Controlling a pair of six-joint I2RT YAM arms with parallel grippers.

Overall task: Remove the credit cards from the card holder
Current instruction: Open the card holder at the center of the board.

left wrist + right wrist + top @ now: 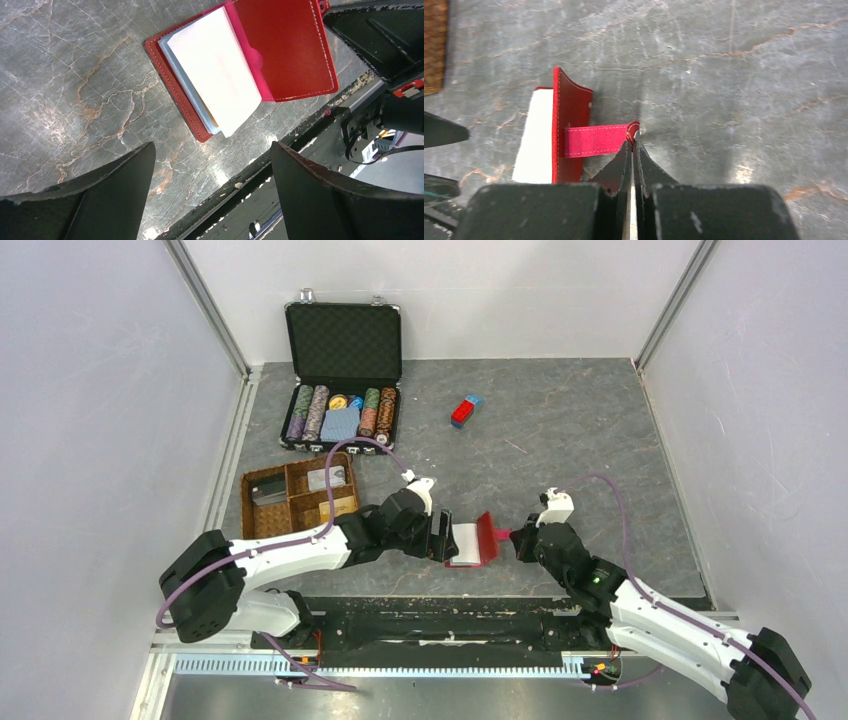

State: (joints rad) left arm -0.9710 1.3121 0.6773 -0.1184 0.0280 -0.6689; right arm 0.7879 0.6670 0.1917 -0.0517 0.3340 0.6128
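Credit cards (215, 70): sit as a pale stack in the opened card holder (295, 50), flat on the table (600, 440) near its front edge, between both arms, long axis about square to that edge. Lie just ahead of the left gripper (210, 150), fingers spread wide and empty. Right gripper (632, 145): pinches the red strap (594, 141), propping the cover upright. Nearer the stack on the left side, so likely the left arm's pull.

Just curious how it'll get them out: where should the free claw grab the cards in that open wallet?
Probably the loose corner of the cards, poking past the wallet edge. Come from the left with the open left gripper: their edges lie bare there, while the right gripper holds the cover up by its strap.
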